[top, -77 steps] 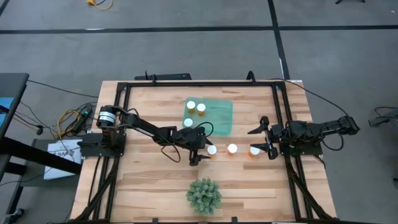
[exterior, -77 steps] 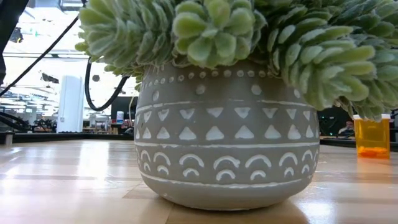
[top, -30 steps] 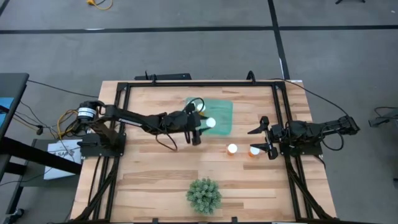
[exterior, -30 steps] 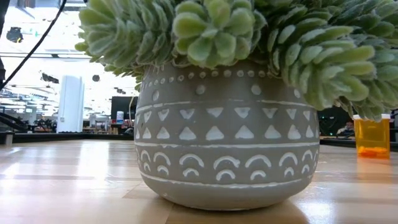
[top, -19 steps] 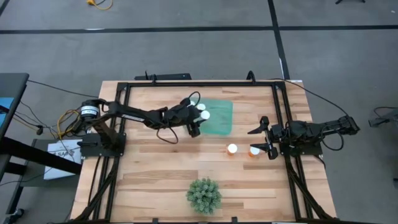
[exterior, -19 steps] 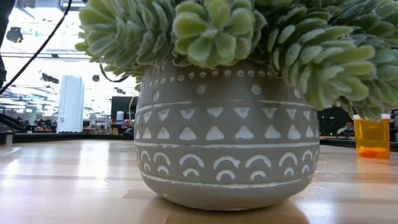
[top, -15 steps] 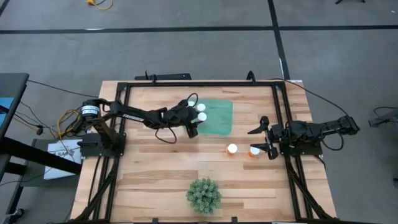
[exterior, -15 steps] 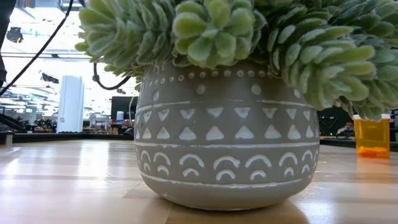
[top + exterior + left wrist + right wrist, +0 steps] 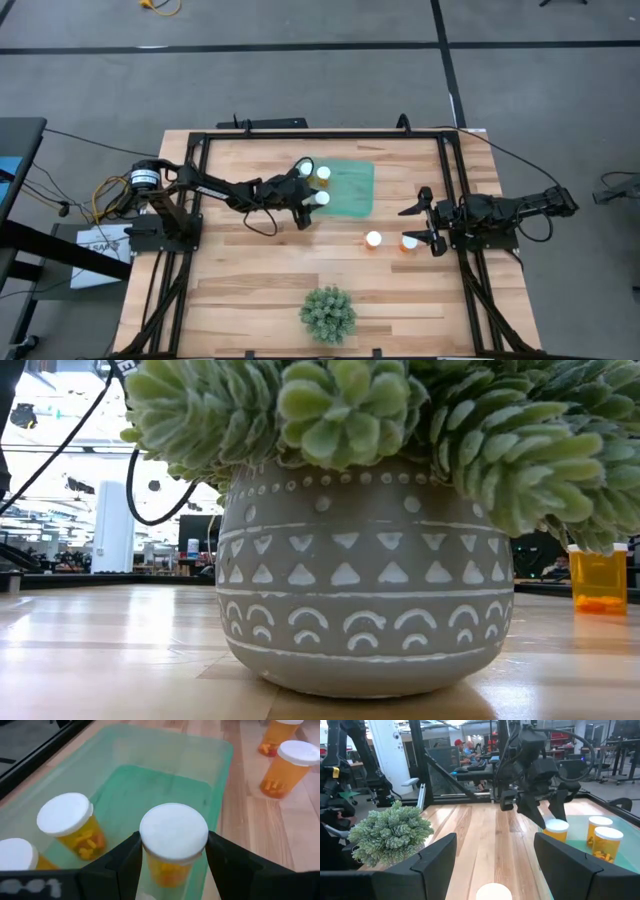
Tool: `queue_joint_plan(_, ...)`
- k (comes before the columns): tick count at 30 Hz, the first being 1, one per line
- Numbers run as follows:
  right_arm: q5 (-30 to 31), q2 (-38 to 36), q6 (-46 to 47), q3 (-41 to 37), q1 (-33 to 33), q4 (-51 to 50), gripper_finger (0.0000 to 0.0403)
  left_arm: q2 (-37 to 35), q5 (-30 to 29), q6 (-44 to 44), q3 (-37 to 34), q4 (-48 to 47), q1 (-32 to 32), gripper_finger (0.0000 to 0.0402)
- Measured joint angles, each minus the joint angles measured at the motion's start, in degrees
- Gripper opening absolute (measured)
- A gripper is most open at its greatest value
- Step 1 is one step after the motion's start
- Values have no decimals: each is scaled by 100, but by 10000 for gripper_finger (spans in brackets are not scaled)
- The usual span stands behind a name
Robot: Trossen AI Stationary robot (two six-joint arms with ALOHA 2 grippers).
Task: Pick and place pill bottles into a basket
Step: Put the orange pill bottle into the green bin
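The high view looks straight down; the low view sits close in front of the plant pot (image 9: pixel 365 575).

The basket (image 9: pixel 348 188) sits toward the back middle of the surface (image 9: pixel 250 270). The left hand (image 9: pixel 312 200) hangs over its left edge, closed on a pill bottle (image 9: pixel 173 845), with two other bottles (image 9: pixel 70 825) in the basket behind it. Two more bottles (image 9: pixel 374 239) stand on the surface right of the basket, just before the right hand (image 9: pixel 425 222). The plant (image 9: pixel 327 313) stands at the front middle.
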Motion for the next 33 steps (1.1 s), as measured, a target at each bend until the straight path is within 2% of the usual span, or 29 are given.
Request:
queue_joint_plan(5,0,0,0,-1,0,0,260,0,36,19,0,-32,7,198)
queue_joint_plan(15,0,1,0,-2,0,0,260,0,118,31,0,-42,4,263)
queue_joint_plan(20,0,-1,0,-1,-2,0,260,-163,116,371,0,-37,-39,272)
queue_joint_plan(25,0,-1,0,0,0,0,260,-1099,225,659,0,-326,-118,270)
queue_joint_plan(33,0,-1,0,-1,0,0,260,-3353,306,1115,4,-1898,-281,271)
